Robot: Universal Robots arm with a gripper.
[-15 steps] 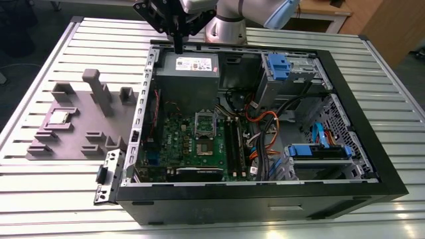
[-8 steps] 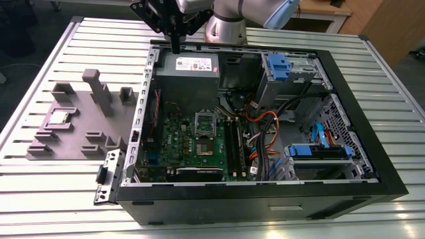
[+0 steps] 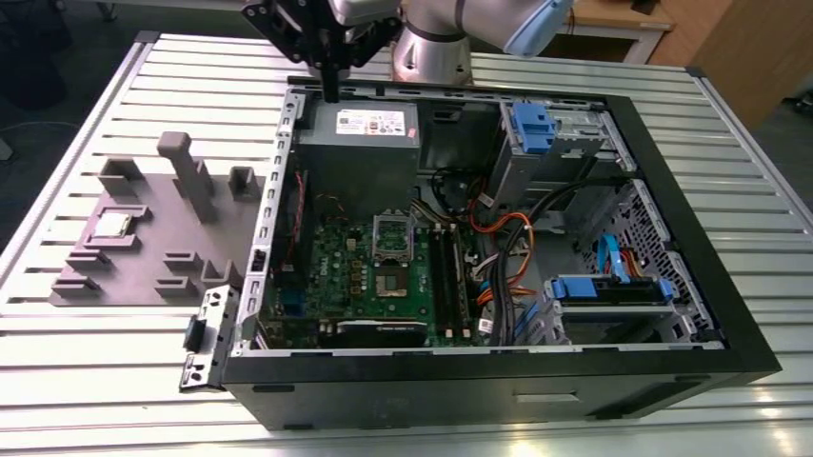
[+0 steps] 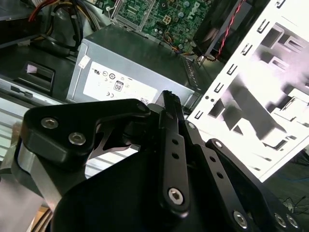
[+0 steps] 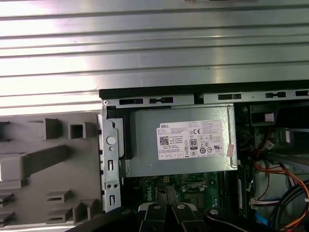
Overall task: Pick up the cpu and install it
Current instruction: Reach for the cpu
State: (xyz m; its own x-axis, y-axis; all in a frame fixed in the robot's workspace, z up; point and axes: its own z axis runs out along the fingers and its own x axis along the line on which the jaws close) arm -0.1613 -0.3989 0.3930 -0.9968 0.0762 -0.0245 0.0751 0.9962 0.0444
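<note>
In the exterior view, the cpu [image 3: 114,224] lies flat in a seat of the grey holder [image 3: 166,262] on the slatted worktop [image 3: 102,95], at the exterior view's left of the open computer case [image 3: 508,400] and well apart from the end effector [image 3: 333,92]. The end effector hangs over the case's far edge, above the power supply [image 3: 362,148], with its fingers drawn together and nothing between them. I judge the chip light, stiff and fragile, with a smooth metal top, so it is best taken by two opposite rim edges. The green motherboard [image 3: 368,281] lies nearer in the case. In the second wrist view, the closed black end effector [image 4: 169,96] points at the power supply's white label [image 4: 116,84], whose print is mostly small marks. In the first wrist view, that label [image 5: 193,140] carries dense text, symbols and a barcode.
</note>
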